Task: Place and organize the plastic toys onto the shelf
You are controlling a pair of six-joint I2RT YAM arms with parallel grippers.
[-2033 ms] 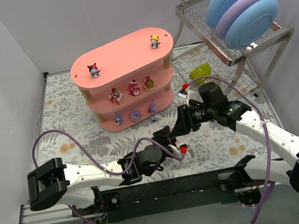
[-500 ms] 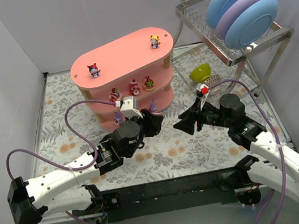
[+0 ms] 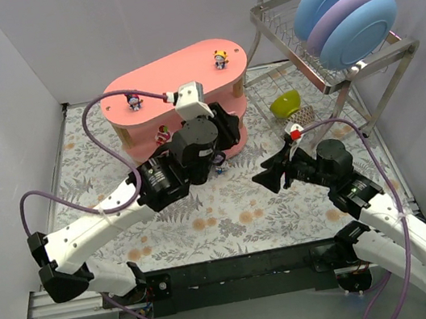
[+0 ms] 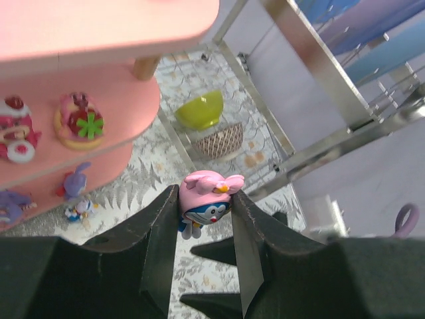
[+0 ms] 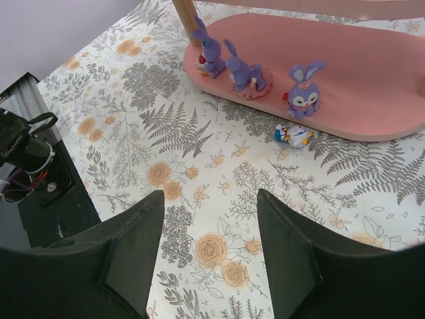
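**A:** Left fingers [image 4: 159, 246] first. They're pressed in on the pink-hatted toy [image 4: 204, 191], one on each flank, with its blue body and little feet hanging between the tips.

**B:** So the left gripper [image 4: 204, 209] is clamped on it right at the fingertips, the hat poking up above them. Where is it against the shelf [image 4: 99, 26]?

**A:** Off it. The wrist view puts the toy out past the boards' rounded end, over the flowered cloth [image 4: 139, 176] and touching no tier.

**B:** And the right gripper [image 5: 209, 199]?

**A:** Jaws standing apart, nothing between them, just the cloth below. Ahead of it a small blue toy [image 5: 293, 135] lies on its side on the cloth, just beside the lowest board's edge and well apart from those fingers.

**B:** On that lowest board there are three purple rabbits [image 5: 242, 70] in a row, and the middle tier has the strawberry-like ones [image 4: 80, 123].

**A:** From overhead, the top board carries two hatted figurines [image 3: 134, 100], one toward each end.

**B:** Beyond the held toy sit a green bowl [image 4: 199, 109] and a patterned bowl [image 4: 222, 138], side by side at the foot of the wire dish rack [image 3: 290, 32].
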